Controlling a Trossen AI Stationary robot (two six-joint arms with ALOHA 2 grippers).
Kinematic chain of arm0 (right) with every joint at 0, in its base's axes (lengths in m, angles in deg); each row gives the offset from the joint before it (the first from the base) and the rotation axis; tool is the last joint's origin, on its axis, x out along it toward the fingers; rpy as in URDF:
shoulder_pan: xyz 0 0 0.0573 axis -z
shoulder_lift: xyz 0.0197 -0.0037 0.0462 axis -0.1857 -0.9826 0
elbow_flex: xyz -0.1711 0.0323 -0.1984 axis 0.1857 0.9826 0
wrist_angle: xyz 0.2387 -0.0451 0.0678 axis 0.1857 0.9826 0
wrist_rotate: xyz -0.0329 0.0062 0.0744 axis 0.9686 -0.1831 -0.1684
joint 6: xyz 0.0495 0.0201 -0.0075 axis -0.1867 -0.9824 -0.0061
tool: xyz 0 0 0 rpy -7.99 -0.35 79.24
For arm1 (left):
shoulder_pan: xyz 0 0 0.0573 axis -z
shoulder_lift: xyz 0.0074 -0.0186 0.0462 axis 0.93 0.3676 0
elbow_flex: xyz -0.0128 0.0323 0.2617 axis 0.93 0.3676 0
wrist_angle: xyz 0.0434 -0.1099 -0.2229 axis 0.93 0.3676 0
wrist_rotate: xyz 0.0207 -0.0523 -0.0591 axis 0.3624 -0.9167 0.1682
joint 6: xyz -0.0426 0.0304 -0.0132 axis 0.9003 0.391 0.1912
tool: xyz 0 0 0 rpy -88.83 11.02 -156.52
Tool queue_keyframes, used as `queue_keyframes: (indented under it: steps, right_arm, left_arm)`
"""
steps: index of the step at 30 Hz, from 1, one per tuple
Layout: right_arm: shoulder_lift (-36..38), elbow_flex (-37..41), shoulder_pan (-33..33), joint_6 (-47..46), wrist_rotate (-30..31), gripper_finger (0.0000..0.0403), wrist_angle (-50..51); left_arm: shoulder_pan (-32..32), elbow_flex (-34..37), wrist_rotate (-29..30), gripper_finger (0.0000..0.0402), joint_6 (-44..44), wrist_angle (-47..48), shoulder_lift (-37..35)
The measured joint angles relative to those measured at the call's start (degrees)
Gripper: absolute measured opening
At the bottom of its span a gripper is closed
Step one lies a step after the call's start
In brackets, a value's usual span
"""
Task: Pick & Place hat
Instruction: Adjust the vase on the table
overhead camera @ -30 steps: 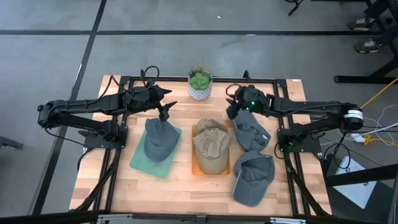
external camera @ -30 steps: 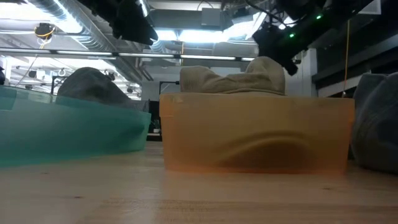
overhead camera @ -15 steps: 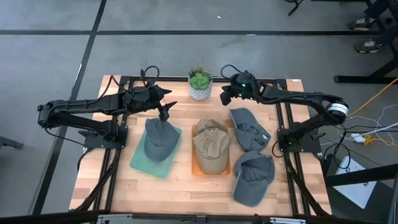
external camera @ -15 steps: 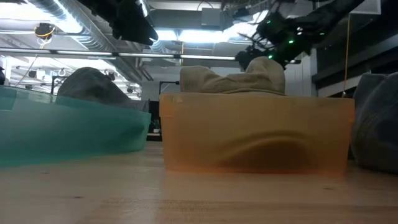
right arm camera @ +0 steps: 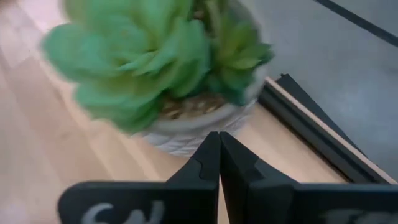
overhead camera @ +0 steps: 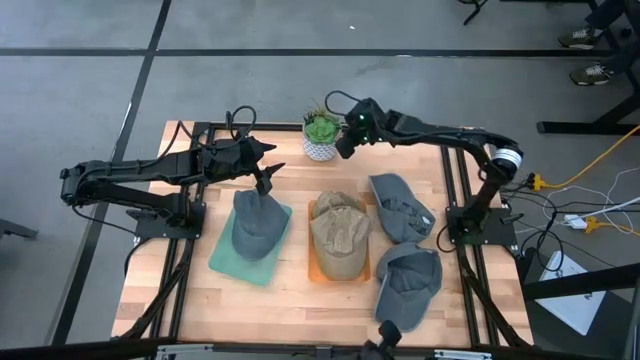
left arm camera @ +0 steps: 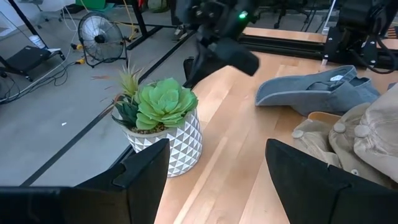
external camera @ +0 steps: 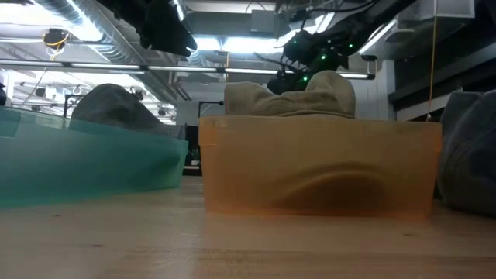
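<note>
Beside plant (overhead camera: 321, 129): right hand (overhead camera: 344, 147) closed, empty.

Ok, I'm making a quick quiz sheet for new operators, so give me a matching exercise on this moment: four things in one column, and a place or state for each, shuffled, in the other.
Things:
1. dark grey cap
2. beige cap
3. right gripper
4. left gripper

Places or states:
A. shut, holding nothing, beside the potted green succulent
B. on the orange tray
C. open, above the back edge of the teal tray
D. on the teal tray

Pairs: 1-D, 2-B, 3-A, 4-C
</note>
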Motion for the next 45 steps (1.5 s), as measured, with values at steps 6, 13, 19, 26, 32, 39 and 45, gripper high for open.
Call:
queue_keyframes:
  steps: [6,13,19,26,32,39,45]
  right_arm:
    - [-2.94,-2.88,2.89,-1.44,-0.01,0.0004,1.90]
    - [-5.20,-3.00,5.49,-4.83,-2.35,0.0004,1.11]
    - [-7.32,-3.00,5.67,-5.35,-6.89,0.0004,-2.49]
    - [-7.85,-3.00,4.79,-6.25,-8.90,0.0002,-5.98]
    - [-9.33,-5.53,3.34,-6.49,-13.40,0.0002,-7.25]
    - [-15.88,-13.68,1.15,-5.97,-18.26,0.0002,-5.31]
    - [-20.19,-20.75,0.44,-4.25,-18.21,0.0003,0.21]
  left_arm:
    - [0.01,0.00,-0.06,0.0262,0.00,0.00,0.00]
    - [0.01,0.00,-0.13,0.0262,0.00,0.01,0.00]
    - [0.02,0.00,-0.15,0.0262,0.00,0.02,0.00]
    - [0.00,0.00,-0.17,0.0262,-0.01,0.00,0.02]
    - [0.01,0.00,-0.17,0.0262,0.00,0.03,0.02]
    - [0.00,0.00,-0.16,0.0262,0.43,0.22,0.02]
    - [0.00,0.00,-0.17,0.0262,0.44,0.41,0.02]
